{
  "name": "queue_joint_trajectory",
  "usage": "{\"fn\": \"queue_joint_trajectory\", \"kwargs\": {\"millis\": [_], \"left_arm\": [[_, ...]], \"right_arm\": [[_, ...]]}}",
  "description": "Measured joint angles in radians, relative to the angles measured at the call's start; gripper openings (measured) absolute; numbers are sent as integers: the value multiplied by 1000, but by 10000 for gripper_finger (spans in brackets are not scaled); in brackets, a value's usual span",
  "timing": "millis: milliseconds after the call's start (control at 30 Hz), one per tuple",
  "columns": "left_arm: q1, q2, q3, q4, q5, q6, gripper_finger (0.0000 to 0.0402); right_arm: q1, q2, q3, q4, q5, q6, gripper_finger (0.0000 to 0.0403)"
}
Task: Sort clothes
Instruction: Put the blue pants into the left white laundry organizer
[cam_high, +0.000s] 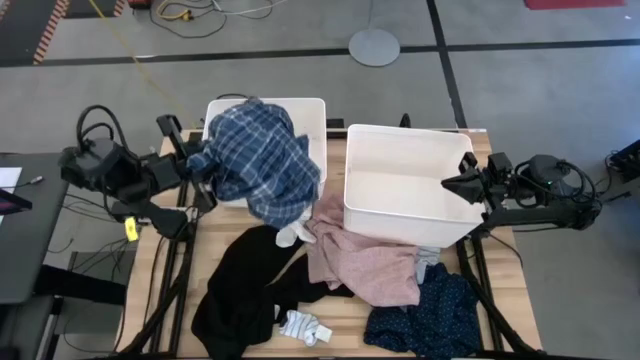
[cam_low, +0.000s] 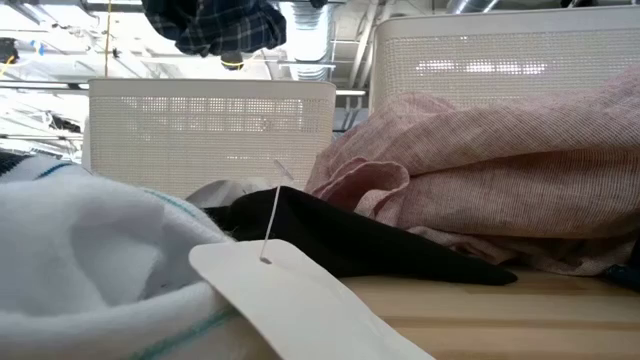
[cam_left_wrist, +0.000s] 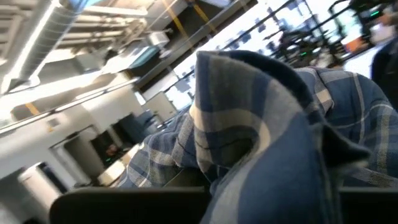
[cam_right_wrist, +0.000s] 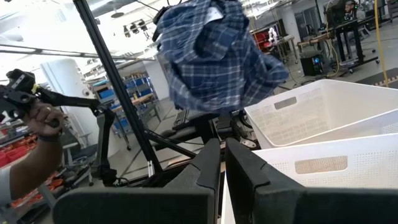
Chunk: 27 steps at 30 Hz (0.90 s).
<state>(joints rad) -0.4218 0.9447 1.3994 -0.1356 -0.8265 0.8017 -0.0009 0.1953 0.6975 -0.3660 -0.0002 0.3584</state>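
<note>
Soft plaid cloth shirt (cam_high: 258, 160), perforated matt plastic bins (cam_high: 408, 190), wood table (cam_high: 500, 300)

From above, the plaid shirt (cam_high: 258, 160) hangs bunched from the left gripper (cam_high: 203, 163), covering much of the left bin (cam_high: 305, 112). The right gripper (cam_high: 452, 185) sits over the right edge of the bigger right bin (cam_high: 400, 190), holding nothing. On the table (cam_high: 500, 300) lie a black top (cam_high: 245, 290), pink top (cam_high: 365, 260), navy dotted piece (cam_high: 430, 318) and a sock (cam_high: 303, 325).
</note>
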Motion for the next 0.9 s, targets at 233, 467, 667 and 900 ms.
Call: {"fn": "queue_joint_trajectory", "kwargs": {"millis": [233,467,667,900], "left_arm": [[171,14,0,-10,-1,-10,11],[339,54,0,-73,73,-68,11],[500,128,0,-250,97,-150,11],[688,225,0,-465,157,-290,11]], "right_arm": [[0,0,0,0,0,0,45],[0,0,0,0,0,0,45],[0,0,0,0,0,0,45],[0,0,0,0,0,0,45]]}}
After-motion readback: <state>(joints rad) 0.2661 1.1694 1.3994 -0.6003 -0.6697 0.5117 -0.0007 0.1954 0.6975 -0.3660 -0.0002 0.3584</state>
